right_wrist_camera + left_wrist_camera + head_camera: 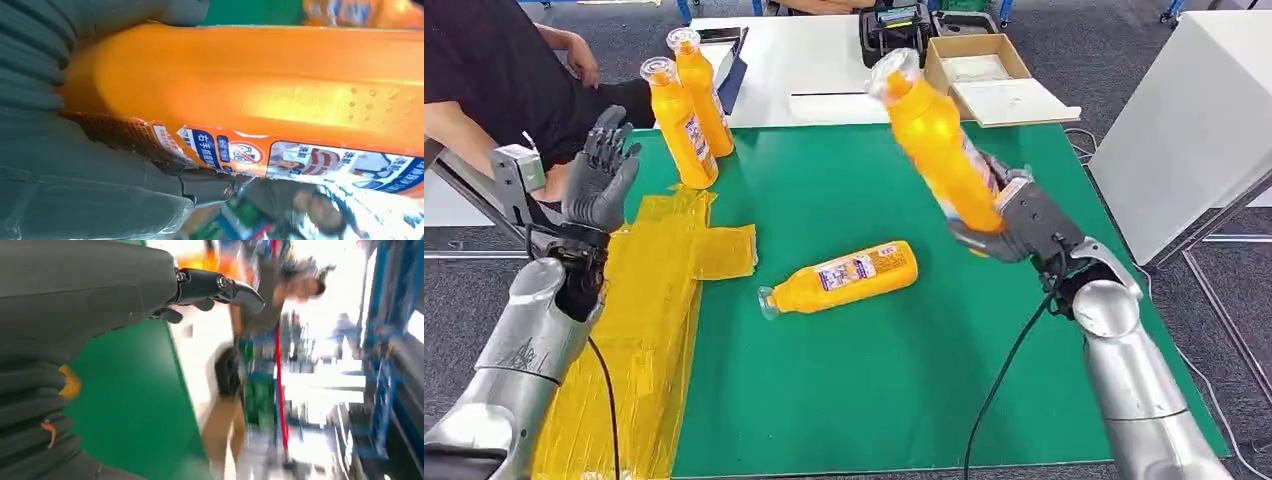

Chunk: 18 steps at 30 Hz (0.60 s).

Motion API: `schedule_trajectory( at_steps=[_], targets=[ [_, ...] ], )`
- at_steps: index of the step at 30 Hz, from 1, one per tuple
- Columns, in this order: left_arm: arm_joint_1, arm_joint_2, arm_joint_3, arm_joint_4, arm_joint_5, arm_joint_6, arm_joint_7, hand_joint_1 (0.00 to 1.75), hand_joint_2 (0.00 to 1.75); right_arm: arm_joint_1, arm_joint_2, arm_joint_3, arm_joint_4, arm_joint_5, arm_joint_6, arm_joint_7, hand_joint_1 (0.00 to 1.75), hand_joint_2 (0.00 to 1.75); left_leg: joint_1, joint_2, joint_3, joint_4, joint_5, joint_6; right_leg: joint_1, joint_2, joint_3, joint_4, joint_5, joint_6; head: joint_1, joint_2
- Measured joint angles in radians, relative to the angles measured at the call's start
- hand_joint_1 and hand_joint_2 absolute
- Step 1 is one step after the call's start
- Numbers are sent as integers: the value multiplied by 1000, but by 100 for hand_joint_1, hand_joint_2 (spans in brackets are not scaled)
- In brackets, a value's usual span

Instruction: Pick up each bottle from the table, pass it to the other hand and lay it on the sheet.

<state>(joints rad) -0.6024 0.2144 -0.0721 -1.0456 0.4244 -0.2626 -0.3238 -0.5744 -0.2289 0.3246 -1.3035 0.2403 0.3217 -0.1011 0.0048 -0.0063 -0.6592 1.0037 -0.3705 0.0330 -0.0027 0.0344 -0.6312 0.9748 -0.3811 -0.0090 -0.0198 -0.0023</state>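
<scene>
Four orange bottles are in view; the right hand (1014, 225) grips one of them, the held bottle (939, 150), around its lower body, lifted above the right side of the green worktop (874, 340) and tilted with its clear cap toward the far left; in the right wrist view the hand's (75, 165) grey fingers (210, 186) press against the held bottle's (260, 90) torn label; a lying bottle (844, 278) rests on its side near the middle of the worktop, cap pointing left, well apart from both hands; two standing bottles (686, 110) are upright at the far left edge, just beside each other; the yellow sheet (644, 310) covers the left side of the worktop, with no bottle on it; the left hand (599, 180) is raised above the sheet's far end, fingers apart and holding nothing; in the left wrist view its (75, 300) dark fingers (220, 287) extend freely over the green surface; a person in a dark top (494, 70) sits at the far left; a cardboard box (984, 70) lies on the white table beyond.
</scene>
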Motion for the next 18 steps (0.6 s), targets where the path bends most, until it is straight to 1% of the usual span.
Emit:
schedule_trajectory(
  at_steps=[3, 6, 10, 13, 18],
  targets=[
    [-1, -21, -30, -14, 111, -89, 65, 0, 175, -94, 49, 13, 57, 16, -27, 19, 175, 175, 0, 1, 1, 0, 0, 0, 0, 1, 0, 0, 1, 1, 0, 0],
    [-12, -58, -78, -17, 185, -109, 106, 0, 175, -177, 129, 49, 129, 7, -36, 26, 175, 175, 0, 1, 1, 0, 1, 1, 0, 1, 0, 0, 1, 1, 0, 0],
    [-24, -110, -138, -17, 302, -131, 128, 0, 175, -258, 235, 106, 192, -8, -67, 48, 175, 175, 0, 1, 1, 0, 1, 1, 0, 1, 0, 1, 1, 1, 0, 0],
    [-22, -151, -176, -40, 336, -102, 133, 0, 175, -294, 295, 147, 225, -15, -101, 71, 175, 175, 1, 1, 0, 0, 1, 1, 0, 1, -1, 1, 1, 1, 0, 0],
    [-24, -210, -219, -109, 321, 4, 132, 0, 175, -319, 375, 205, 280, -19, -137, 80, 175, 175, 0, 0, -1, 0, 1, 0, 0, 0, -1, 0, 1, 1, 0, 0]
  ],
)
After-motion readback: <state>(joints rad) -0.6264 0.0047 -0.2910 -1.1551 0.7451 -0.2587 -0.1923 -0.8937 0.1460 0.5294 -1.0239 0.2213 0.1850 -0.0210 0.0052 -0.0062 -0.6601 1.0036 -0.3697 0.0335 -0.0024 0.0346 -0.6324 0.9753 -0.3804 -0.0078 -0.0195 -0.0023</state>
